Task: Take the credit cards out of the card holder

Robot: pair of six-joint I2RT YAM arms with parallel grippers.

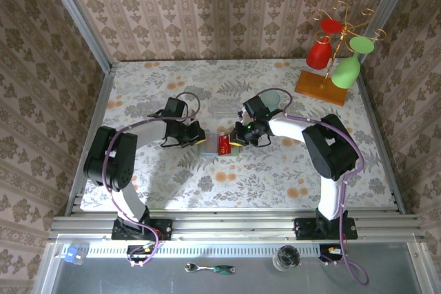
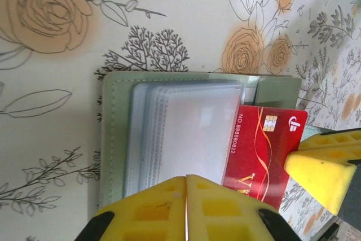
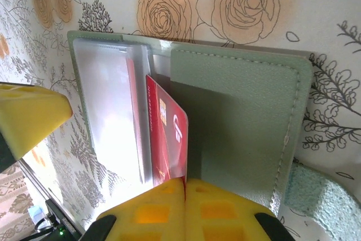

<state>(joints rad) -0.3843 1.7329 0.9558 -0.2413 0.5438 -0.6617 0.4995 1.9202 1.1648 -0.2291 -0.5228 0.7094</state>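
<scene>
The card holder (image 1: 208,149) (image 2: 115,139) (image 3: 242,117) lies open on the flowered table, its clear sleeves upward. A red credit card (image 1: 224,145) (image 2: 262,150) (image 3: 169,139) sticks halfway out of a sleeve towards the right. My right gripper (image 1: 239,139) (image 3: 185,182) is shut on the card's outer edge. My left gripper (image 1: 200,137) (image 2: 186,180) is shut, its tips on the sleeves at the holder's left side; I cannot tell if it pinches them. One of the right gripper's fingers (image 2: 324,165) shows in the left wrist view.
A pale teal pad (image 1: 275,99) (image 3: 321,196) lies just behind the right gripper. A clear plastic box (image 1: 224,106) sits behind the holder. A rack (image 1: 337,53) with red and green glasses stands at the back right.
</scene>
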